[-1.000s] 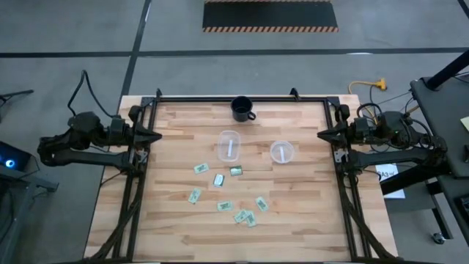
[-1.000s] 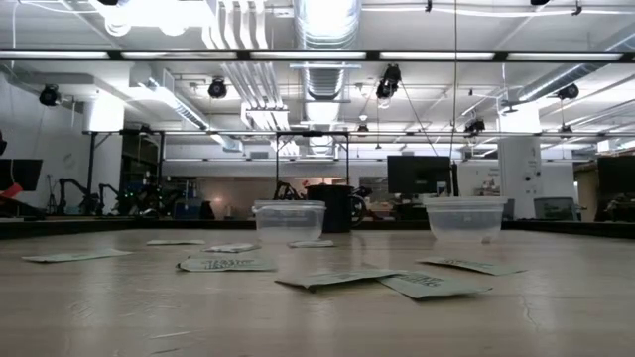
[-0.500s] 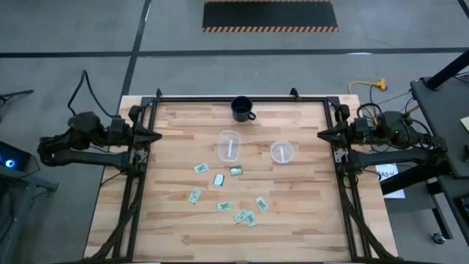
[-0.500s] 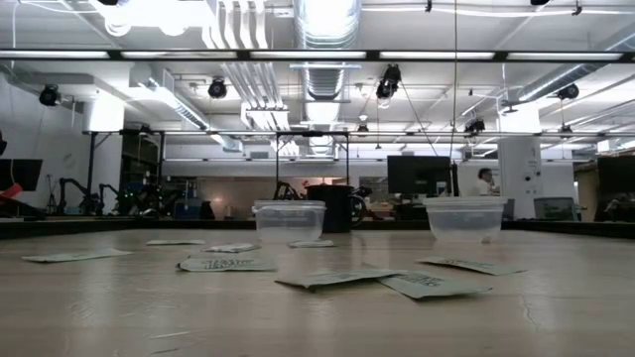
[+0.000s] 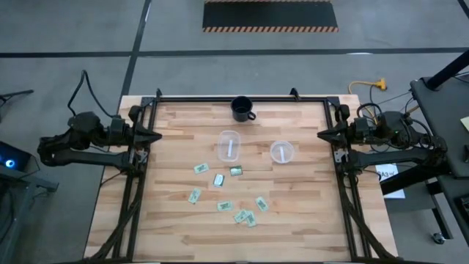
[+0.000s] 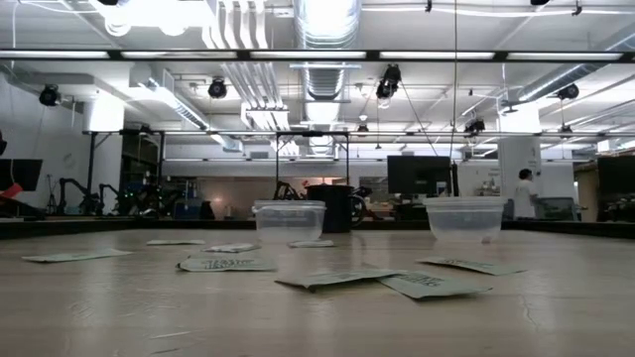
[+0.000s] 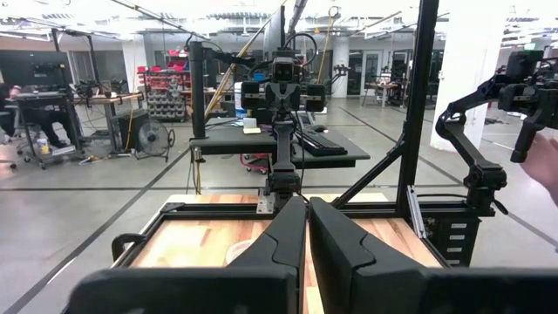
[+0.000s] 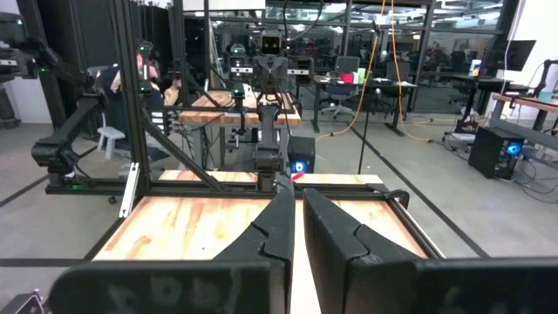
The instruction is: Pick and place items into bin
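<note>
Both arms are sitting parked at the counter's (image 5: pixel 176 235) edges, neither one reaching over the work area. The left gripper (image 5: pixel 155 136) is resting at the left edge, its two fingers (image 7: pixel 281 240) pressed together and holding nothing; the right gripper (image 5: pixel 322 134) is resting at the right edge, fingers (image 8: pixel 277 228) likewise closed on nothing. The packets (image 5: pixel 224 206) are lying flat and scattered on the counter's near middle, roughly nine of them, a few clustered just beside each other toward the near right, the rest lying apart. Two clear cups are standing upright farther back: a rectangular clear cup (image 5: pixel 230 144) at centre and a round clear cup (image 5: pixel 282 152) to its right, well apart from each other. A dark mug (image 5: pixel 242 108) is standing at the far edge, beyond the rectangular cup. In the low view, a person (image 6: pixel 523 191) is standing in the room far behind the counter, at right.
</note>
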`<state>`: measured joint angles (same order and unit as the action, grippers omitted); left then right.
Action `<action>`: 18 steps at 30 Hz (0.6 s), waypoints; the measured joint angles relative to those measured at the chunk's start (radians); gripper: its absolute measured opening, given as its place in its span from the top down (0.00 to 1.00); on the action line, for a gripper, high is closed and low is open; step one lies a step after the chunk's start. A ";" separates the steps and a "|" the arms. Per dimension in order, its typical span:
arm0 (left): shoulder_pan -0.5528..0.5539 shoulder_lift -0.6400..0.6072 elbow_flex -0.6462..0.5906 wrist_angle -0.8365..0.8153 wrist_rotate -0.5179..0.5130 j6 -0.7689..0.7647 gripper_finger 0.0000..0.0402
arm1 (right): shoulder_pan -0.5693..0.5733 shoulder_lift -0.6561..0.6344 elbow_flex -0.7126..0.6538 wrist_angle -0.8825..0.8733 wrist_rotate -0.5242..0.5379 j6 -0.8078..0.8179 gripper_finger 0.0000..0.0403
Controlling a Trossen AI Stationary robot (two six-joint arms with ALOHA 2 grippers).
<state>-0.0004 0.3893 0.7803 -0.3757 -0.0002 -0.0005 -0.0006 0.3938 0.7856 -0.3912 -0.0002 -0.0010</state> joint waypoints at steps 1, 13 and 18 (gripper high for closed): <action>0.000 0.000 0.000 0.000 0.000 0.000 1.00 | 0.000 0.000 0.000 0.000 0.000 0.000 0.96; 0.000 0.000 0.000 0.000 0.000 0.007 1.00 | 0.000 0.000 0.000 0.003 0.000 0.000 0.96; 0.000 0.000 0.000 0.002 0.000 0.173 1.00 | 0.000 0.000 0.000 0.006 0.000 0.000 0.96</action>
<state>-0.0005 0.3897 0.7803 -0.3740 -0.0002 0.1721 -0.0002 0.3935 0.7853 -0.3851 0.0002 -0.0006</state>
